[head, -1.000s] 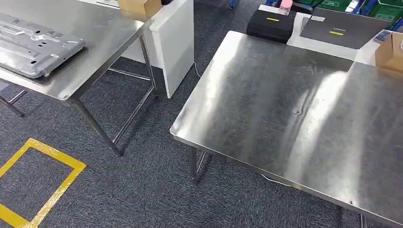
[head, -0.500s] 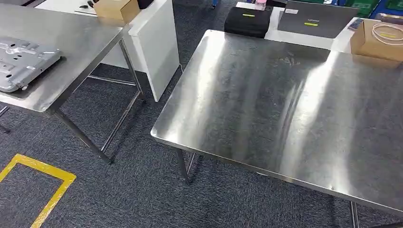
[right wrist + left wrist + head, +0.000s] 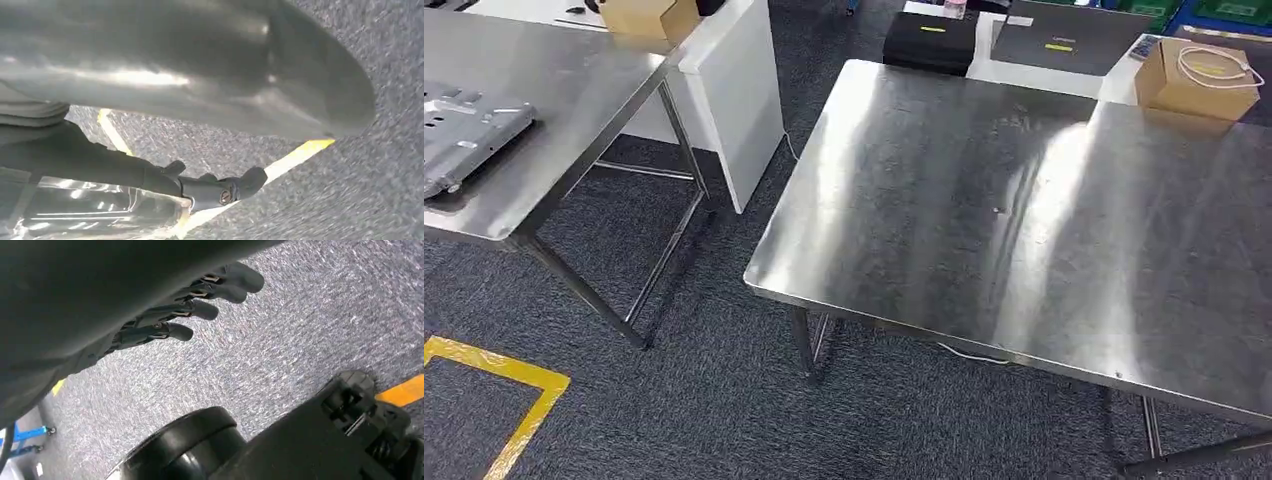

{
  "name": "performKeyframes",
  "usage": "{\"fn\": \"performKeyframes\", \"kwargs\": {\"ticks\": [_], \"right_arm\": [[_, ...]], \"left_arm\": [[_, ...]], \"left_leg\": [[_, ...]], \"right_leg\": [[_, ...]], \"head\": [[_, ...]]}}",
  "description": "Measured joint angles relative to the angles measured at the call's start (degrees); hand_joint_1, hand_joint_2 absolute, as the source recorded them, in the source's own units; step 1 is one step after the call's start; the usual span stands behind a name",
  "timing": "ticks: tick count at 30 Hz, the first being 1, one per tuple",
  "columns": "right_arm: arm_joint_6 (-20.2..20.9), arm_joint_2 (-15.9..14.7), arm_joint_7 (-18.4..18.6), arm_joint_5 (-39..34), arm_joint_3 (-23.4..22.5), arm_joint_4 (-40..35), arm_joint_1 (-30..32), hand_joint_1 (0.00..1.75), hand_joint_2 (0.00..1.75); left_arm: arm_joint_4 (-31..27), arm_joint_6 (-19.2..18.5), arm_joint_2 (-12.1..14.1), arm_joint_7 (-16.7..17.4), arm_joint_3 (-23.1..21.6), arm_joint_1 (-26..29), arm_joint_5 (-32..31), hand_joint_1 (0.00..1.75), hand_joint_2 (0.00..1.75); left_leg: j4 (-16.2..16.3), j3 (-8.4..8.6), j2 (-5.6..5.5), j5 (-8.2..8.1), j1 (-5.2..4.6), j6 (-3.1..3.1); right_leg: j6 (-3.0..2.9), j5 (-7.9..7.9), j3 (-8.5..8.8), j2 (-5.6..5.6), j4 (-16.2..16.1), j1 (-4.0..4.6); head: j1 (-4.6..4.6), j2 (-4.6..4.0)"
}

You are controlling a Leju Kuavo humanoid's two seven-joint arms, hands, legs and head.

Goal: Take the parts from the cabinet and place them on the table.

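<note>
Hanging over grey carpet, the left robot hand (image 3: 190,305) holds nothing, fingers spread. Whether the right robot hand (image 3: 190,75) grasps anything cannot be told. A metal part (image 3: 464,140) lies on the left counter (image 3: 574,110).

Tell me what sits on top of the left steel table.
A grey stamped metal plate lies on the left table, cut off by the picture's left edge. Whatever lies beneath the plate is covered.

Head view bright, even light from above. White shiny streaks on big steel table (image 3: 1024,210). Soft shadows under tables on carpet (image 3: 724,400). Wrist views darker, carpet smeared with blur. Right wrist view: close grey hand (image 3: 200,65) out of focus, shiny spots.
</note>
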Motion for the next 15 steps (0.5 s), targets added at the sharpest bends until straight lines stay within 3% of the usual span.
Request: {"fn": "performKeyframes", "kwargs": {"ticks": [2,3,4,6,7,8,9,10,12,13,14,15], "right_arm": [[0.0,-0.1,0.0,0.0,0.0,0.0,-0.1,0.00,0.00],[0.0,-0.1,0.0,0.1,0.1,0.0,-0.2,0.00,0.00],[0.0,-0.1,0.0,0.1,0.2,0.0,-0.2,0.00,0.00],[0.0,-0.2,0.0,0.2,0.2,0.0,-0.1,0.00,0.00],[0.0,-0.2,0.1,0.1,0.2,0.0,-0.1,0.00,0.00],[0.0,-0.2,0.1,0.1,0.2,0.1,-0.1,0.00,0.00],[0.0,-0.2,0.1,0.1,0.2,0.1,-0.1,0.00,0.00],[0.0,-0.2,0.1,0.2,0.2,0.1,-0.2,0.00,0.00],[0.0,-0.2,0.1,0.2,0.2,0.1,-0.1,0.00,0.00],[0.0,-0.2,0.1,0.2,0.2,0.1,-0.1,0.00,0.00],[0.0,-0.2,0.2,0.2,0.2,0.2,-0.1,0.00,0.00],[0.0,-0.2,0.4,0.2,0.2,0.2,-0.1,0.00,0.00]], "left_arm": [[0.0,0.0,0.0,-0.2,0.0,0.0,0.2,0.00,0.00],[0.0,0.2,0.0,-0.3,0.0,0.1,0.5,0.00,0.00],[0.0,0.3,0.0,-0.4,0.0,0.1,0.7,0.00,0.00],[0.0,0.3,0.0,-0.5,0.1,0.2,0.7,0.00,0.00],[0.0,0.4,0.0,-0.5,0.1,0.2,0.7,0.00,0.00],[0.0,0.4,0.0,-0.6,0.1,0.2,0.7,0.00,0.00],[0.0,0.4,0.0,-0.6,0.1,0.2,0.8,0.00,0.00],[0.0,0.4,0.0,-0.6,0.2,0.3,0.8,0.00,0.00],[0.0,0.4,0.0,-0.6,0.2,0.5,0.8,0.00,0.00],[0.0,0.4,0.0,-0.6,0.4,0.6,0.8,0.00,0.00],[0.0,0.4,0.0,-0.7,0.5,0.7,0.8,0.00,0.00],[0.0,0.4,0.0,-1.1,0.6,0.9,0.9,0.00,0.00]], "left_leg": [[0.4,0.03,0.28,-0.08,-0.12,-0.30],[0.8,-0.08,0.44,-0.42,-0.72,-0.81],[0.8,-0.06,0.58,-0.51,-0.62,-1.19],[0.8,0.02,0.78,-0.36,-0.44,-1.81],[1.0,-0.05,1.00,-0.48,-0.37,-2.04],[1.7,-0.33,0.53,-1.09,0.00,-2.37],[2.8,-0.67,0.18,-2.17,0.05,-2.65],[7.8,-2.66,-0.34,-5.64,0.38,-3.13],[16.4,-6.32,-0.69,-9.69,0.57,-3.67],[18.4,-7.33,-0.69,-10.13,0.60,-3.73],[18.3,-7.40,-0.69,-9.27,0.61,-3.60],[15.6,-6.20,-0.72,-7.19,0.61,-3.35]], "right_leg": [[0.60,3.19,6.02,-1.58,-10.8,-0.20],[0.05,3.64,6.16,-2.18,-12.1,0.15],[-0.58,3.76,5.98,-1.57,-12.0,0.12],[-1.22,3.80,5.80,-1.30,-11.9,0.32],[-1.68,4.10,5.97,-1.10,-12.1,-0.35],[-1.89,4.25,6.57,-0.86,-12.1,-0.63],[-2.08,4.31,6.48,-0.67,-12.1,-0.61],[-2.49,4.50,6.50,-0.47,-12.0,-0.43],[-2.59,4.48,6.37,-0.13,-11.8,-0.03],[-2.61,4.45,6.27,0.12,-11.7,0.11],[-2.61,4.43,6.20,0.46,-11.6,0.25],[-2.67,4.38,6.18,0.86,-11.5,0.41]], "head": [[0.04,0.00],[0.00,0.00],[-0.26,0.00],[-0.18,0.00],[-0.22,0.00],[-0.15,0.00],[-0.31,0.00],[-0.72,0.00],[-0.70,0.00],[-0.68,0.00],[-0.68,0.00],[-0.70,0.00]]}}
